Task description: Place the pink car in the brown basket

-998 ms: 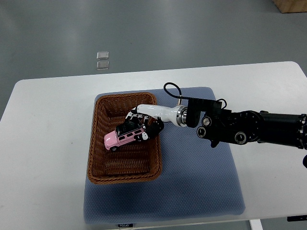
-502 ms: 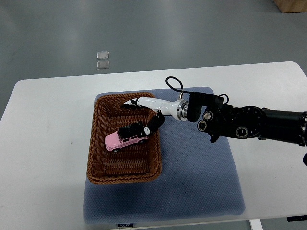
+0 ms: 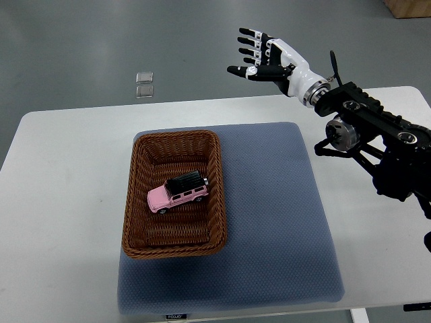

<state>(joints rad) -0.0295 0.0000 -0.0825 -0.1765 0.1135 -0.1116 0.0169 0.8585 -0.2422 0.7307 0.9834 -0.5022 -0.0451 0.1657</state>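
The pink toy car (image 3: 178, 193), with its black roof, lies inside the brown wicker basket (image 3: 133, 202), roughly at its middle, touched by nothing. My right hand (image 3: 259, 55) is raised well beyond the table's far edge, up and to the right of the basket, with fingers spread and empty. Its black arm (image 3: 377, 141) runs in from the right edge. No left arm shows.
The basket rests on the left part of a blue-grey mat (image 3: 276, 222) that covers the middle of the white table (image 3: 60, 202). Two small clear squares (image 3: 143, 83) lie on the grey floor behind the table. A wooden corner (image 3: 407, 7) shows at top right.
The right hand let go of the pink car, which now sits in the basket. The hand pulled out, rose and swung far up and right with fingers spread.
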